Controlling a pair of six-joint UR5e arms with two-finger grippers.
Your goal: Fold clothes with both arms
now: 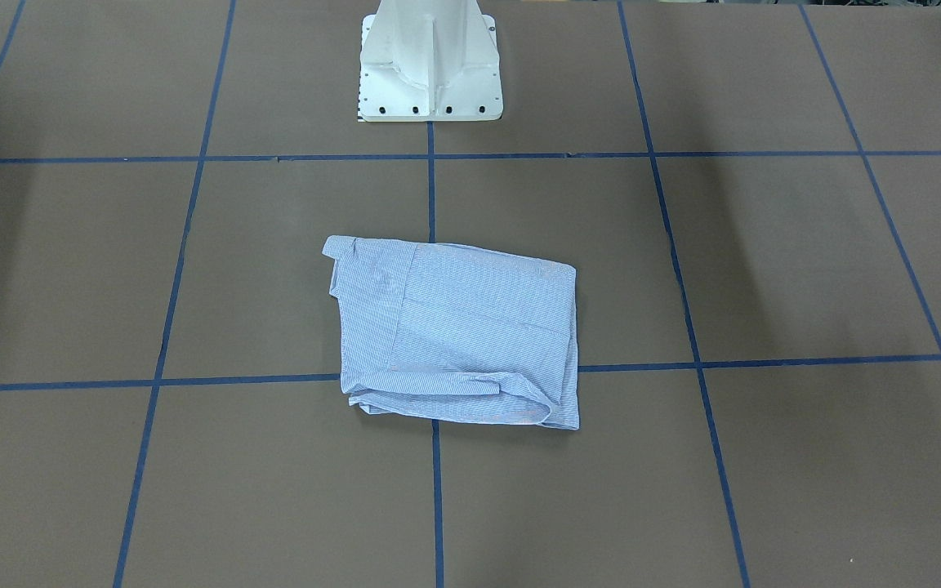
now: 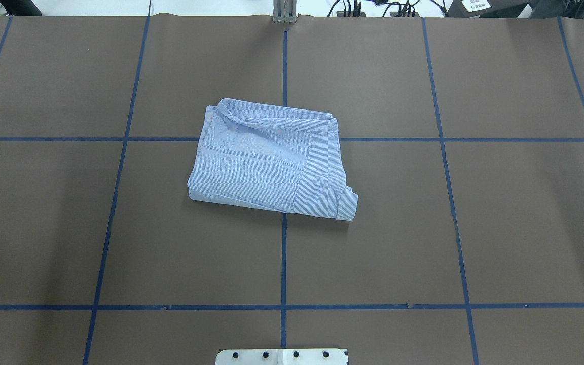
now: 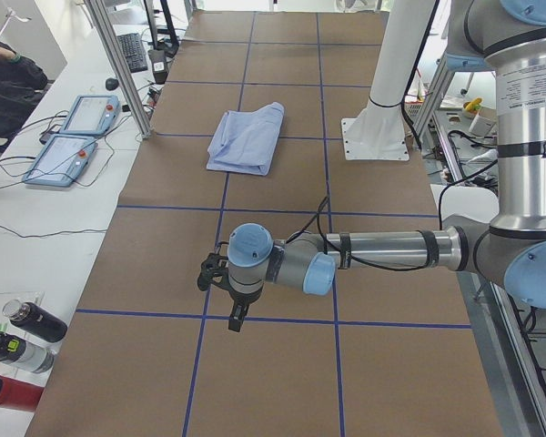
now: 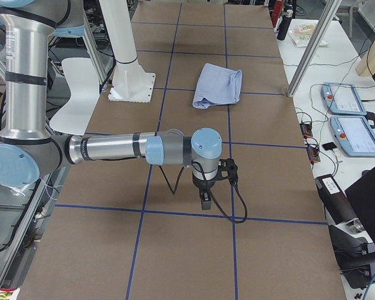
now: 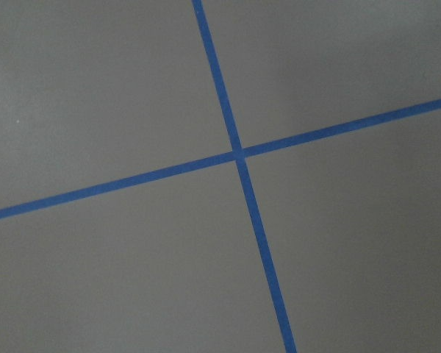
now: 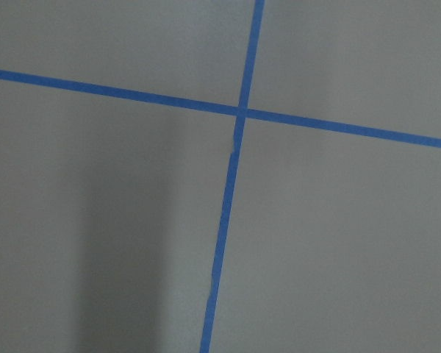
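Observation:
The clothes are one light blue-and-white striped shirt [image 1: 458, 331], folded into a compact rectangle at the table's middle [image 2: 271, 159], with nothing touching it. It also shows far down the table in both side views [image 3: 247, 138] [image 4: 217, 85]. My left gripper [image 3: 237, 317] hangs over bare table well away from the shirt, seen only in the exterior left view. My right gripper [image 4: 204, 199] hangs likewise at the other end, seen only in the exterior right view. I cannot tell whether either is open or shut. Both wrist views show only table and tape.
Blue tape lines [image 2: 283, 253] grid the brown table. The white pedestal base [image 1: 430, 73] stands behind the shirt. Beside the table are two teach pendants [image 3: 77, 137], bottles [image 3: 27, 332], cables and a seated person [image 3: 5, 82].

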